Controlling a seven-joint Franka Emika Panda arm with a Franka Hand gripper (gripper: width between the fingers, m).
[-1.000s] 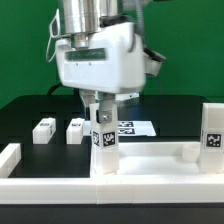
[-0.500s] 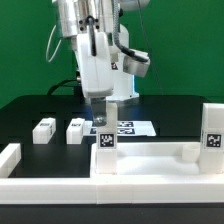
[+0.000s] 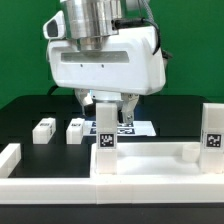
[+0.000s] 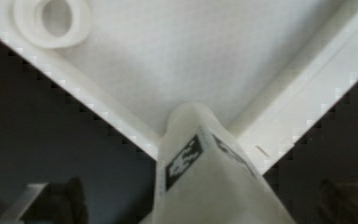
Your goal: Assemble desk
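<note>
Gripper (image 3: 108, 114) was held open above an upright desk leg (image 3: 104, 140).
The leg was seen standing at a corner of the tabletop (image 3: 150, 160), between the parted jaws and untouched. Seating this leg was judged the step in hand, so closing and twisting would be called for next.

Wrist view:
- White tabletop tray (image 4: 194, 70) fills most of frame; two raised rims meet at one tray corner.
- Round ringed socket (image 4: 48, 20) in tray floor, well apart from that corner.
- Square leg (image 4: 208, 170) stands at rim corner; black-and-white tags (image 4: 181, 158) on two adjoining faces, blurred.
- End effector (image 4: 202, 203) spread wide; dark fingers (image 4: 55, 203) flank leg, not touching it.
- Black counter (image 4: 43, 130) visible beside both rims; its edges out of frame.
</note>
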